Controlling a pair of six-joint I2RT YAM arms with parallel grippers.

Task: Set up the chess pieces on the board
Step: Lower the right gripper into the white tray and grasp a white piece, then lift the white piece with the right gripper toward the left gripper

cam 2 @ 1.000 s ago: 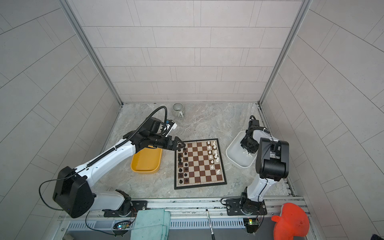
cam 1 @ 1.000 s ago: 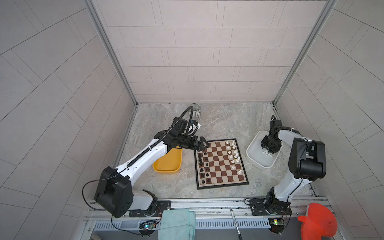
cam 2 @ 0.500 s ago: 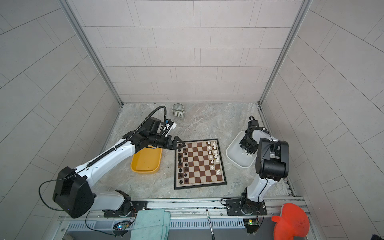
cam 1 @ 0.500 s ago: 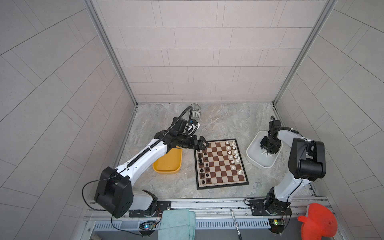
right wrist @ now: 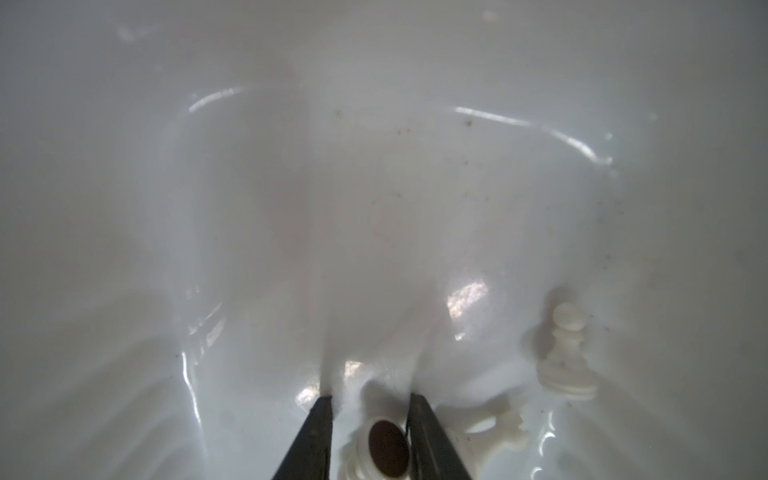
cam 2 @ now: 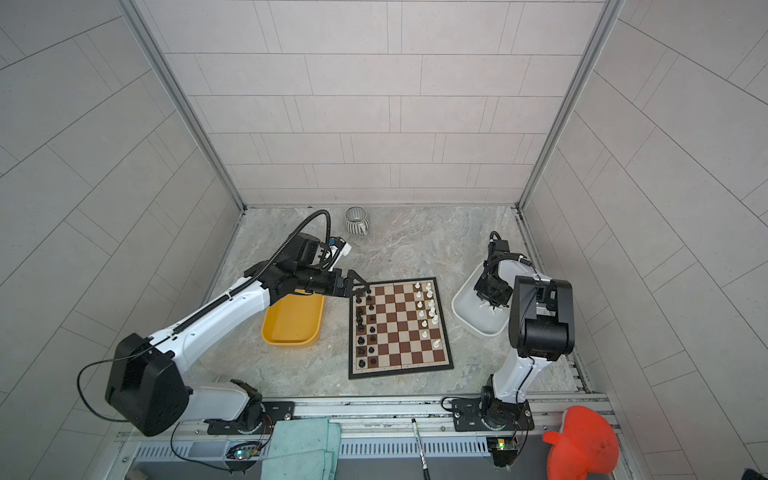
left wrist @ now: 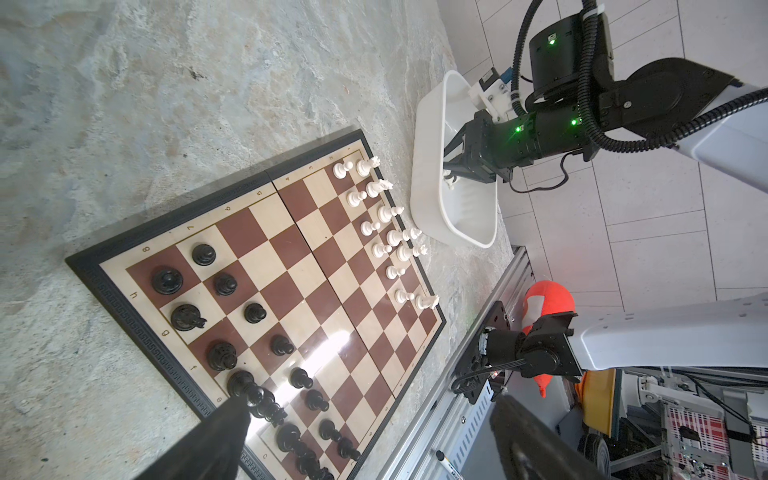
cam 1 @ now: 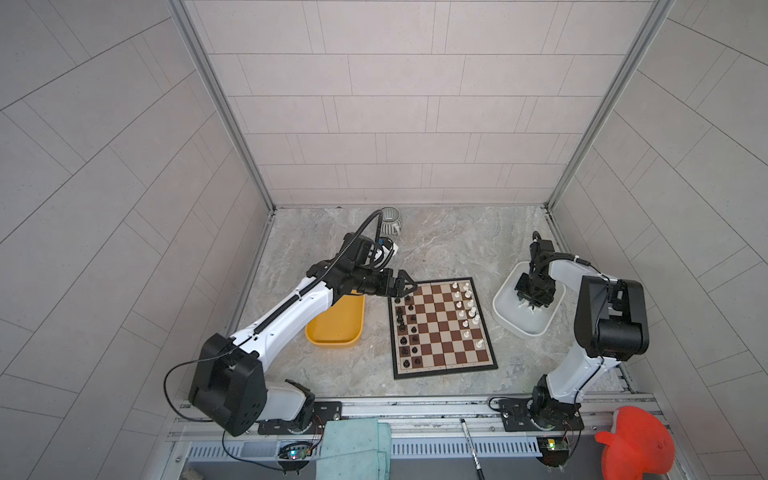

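In both top views the left tool (cam 1: 405, 288) hangs wide open over the corner of the board (cam 1: 440, 332). The black pieces (cam 1: 401, 328) line the board edge just under and beside it. The white pieces (cam 1: 471, 311) stand along the opposite edge, well away from it. The right tool (cam 1: 525, 301) is down inside the white tray (cam 1: 505, 291), which sits on the surface beside the white ranks. The yellow tray (cam 1: 336, 328) lies behind the left tool, under its arm.

The left wrist view shows the left tool (left wrist: 370, 405) with nothing between its spread tips. The black pieces (left wrist: 226, 284) are close below it, and gaps show in the white ranks (left wrist: 384, 214) far ahead of it.

In the right wrist view the right tool (right wrist: 370, 401) stands narrow, with a tip on either side of a fallen white piece (right wrist: 384, 446) whose dark base faces the camera. One tip looks to be touching it. Whether the piece is pinched yet cannot be told. A pawn (right wrist: 567, 353) lies on its side off to one side of the tips, and another fallen piece (right wrist: 500, 430) lies between the pawn and the tool.

The step in hand looks like fetching a white piece from the tray. The next move probably calls for a firm, centred pinch and a lift clear of the tray wall. The piece must then be stood on its base on a free white square without knocking its neighbours.
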